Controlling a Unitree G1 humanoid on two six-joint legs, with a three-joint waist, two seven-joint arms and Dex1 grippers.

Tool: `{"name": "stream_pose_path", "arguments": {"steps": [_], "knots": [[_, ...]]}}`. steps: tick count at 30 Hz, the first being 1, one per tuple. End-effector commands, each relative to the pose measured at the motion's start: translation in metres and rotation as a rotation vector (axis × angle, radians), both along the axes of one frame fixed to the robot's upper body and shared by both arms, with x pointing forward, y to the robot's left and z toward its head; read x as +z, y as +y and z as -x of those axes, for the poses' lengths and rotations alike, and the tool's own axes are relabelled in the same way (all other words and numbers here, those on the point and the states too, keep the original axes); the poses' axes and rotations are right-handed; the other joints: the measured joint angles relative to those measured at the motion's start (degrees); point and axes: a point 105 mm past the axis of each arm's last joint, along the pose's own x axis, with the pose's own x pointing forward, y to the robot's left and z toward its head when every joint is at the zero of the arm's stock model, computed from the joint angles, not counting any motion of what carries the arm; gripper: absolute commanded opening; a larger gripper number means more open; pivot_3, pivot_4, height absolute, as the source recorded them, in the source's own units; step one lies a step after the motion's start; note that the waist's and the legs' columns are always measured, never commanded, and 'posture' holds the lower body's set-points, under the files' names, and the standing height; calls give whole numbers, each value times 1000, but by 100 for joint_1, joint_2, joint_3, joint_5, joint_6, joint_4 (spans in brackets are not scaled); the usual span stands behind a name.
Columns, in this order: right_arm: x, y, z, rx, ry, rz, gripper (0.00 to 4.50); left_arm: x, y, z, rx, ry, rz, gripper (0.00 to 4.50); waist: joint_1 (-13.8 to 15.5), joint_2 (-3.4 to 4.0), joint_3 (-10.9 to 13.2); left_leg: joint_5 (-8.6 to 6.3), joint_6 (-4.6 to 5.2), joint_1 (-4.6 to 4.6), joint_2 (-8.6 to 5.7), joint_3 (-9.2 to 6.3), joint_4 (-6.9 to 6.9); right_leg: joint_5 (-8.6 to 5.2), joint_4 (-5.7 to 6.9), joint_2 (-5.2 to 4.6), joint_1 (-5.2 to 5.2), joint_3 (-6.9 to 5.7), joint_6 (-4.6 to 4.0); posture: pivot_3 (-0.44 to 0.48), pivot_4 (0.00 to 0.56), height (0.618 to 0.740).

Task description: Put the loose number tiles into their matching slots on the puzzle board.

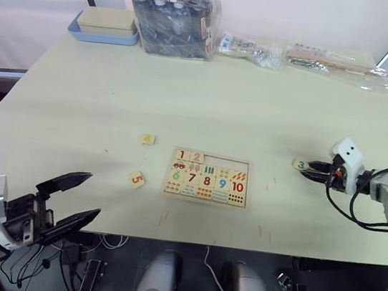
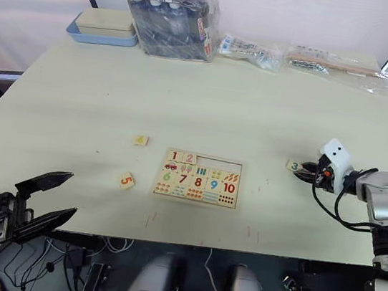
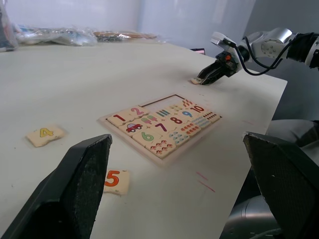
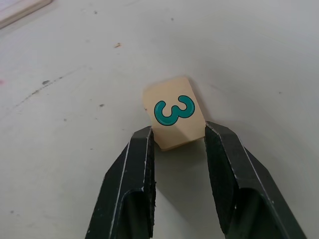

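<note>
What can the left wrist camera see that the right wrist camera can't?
Left wrist view alone: the 4 tile and 5 tile lying loose, and tiles 1 and 2 seated in the puzzle board. Both: the right gripper at the 3 tile, the table.

the puzzle board (image 1: 207, 178) lies near the table's (image 1: 208, 97) front edge, tiles 1 (image 1: 182, 155) and 2 (image 1: 197, 157) in its top row's left slots. tile 4 (image 1: 148, 139) and tile 5 (image 1: 136, 179) lie left of it. tile 3 (image 1: 301, 163) lies well right, between the right gripper's (image 1: 311, 169) fingertips. the left gripper (image 1: 73, 204) hangs off the front left edge.
</note>
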Motion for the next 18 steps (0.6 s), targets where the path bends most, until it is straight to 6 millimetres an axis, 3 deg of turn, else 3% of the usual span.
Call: {"name": "stream_pose_path", "arguments": {"steps": [1,7,13,18], "knots": [[25,17,5,86,-52,32,879,6,-3,1,-9,-24,-5,4500,1,4,3,0,0,0,0,0,0,0,0,0,-1,0,0,0,150,740],[58,56,25,197,-52,228,879,6,-2,2,0,-24,-11,4500,-3,12,7,0,0,-1,8,-3,-2,-6,0,-2,-3,-2,9,0,150,740],[96,108,42,325,-1,305,879,6,-1,2,4,-24,-14,4500,-40,15,9,-1,-2,-1,14,-9,-2,-11,0,-15,-15,-8,17,0,150,740],[111,146,45,372,6,329,879,6,0,1,10,-31,-16,4500,-42,13,8,-2,-3,-14,5,-7,-10,0,-4,-37,-27,-11,-5,0,150,740]]}}
